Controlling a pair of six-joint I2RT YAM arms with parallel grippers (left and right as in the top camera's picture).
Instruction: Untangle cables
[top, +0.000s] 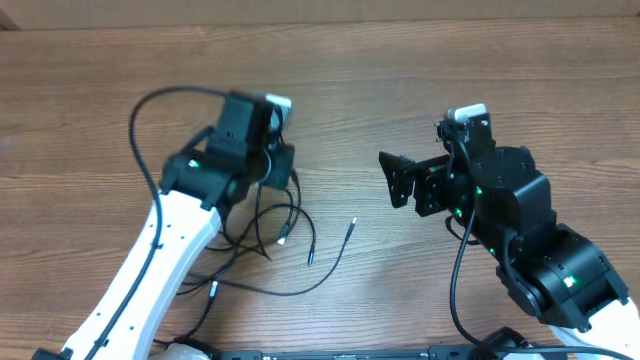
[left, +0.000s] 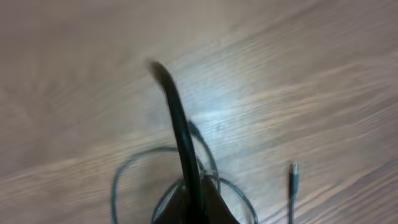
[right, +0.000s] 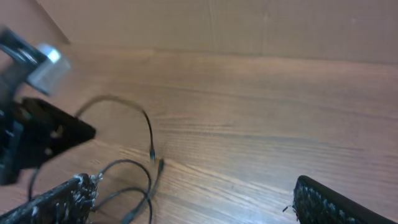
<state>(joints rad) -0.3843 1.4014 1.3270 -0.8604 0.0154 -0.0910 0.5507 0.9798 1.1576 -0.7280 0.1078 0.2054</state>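
Several thin black cables (top: 262, 235) lie tangled on the wooden table in front of the left arm, with loose plug ends (top: 352, 225) spread to the right. My left gripper (top: 280, 168) is over the top of the tangle. In the blurred left wrist view its fingers (left: 194, 208) are shut on one black cable (left: 177, 118) that rises up out of them, with loops (left: 124, 180) and a plug (left: 293, 174) on the table beneath. My right gripper (top: 392, 180) is open and empty, right of the cables. In the right wrist view its fingers (right: 193, 208) are spread wide, and the cables (right: 149, 168) lie at lower left.
The table (top: 420, 80) is brown wood grain. The left arm's own thicker black cable (top: 150, 110) loops out at the left. The left arm's gripper body (right: 37, 130) shows at the left of the right wrist view. A cardboard wall (right: 249, 25) stands behind the table.
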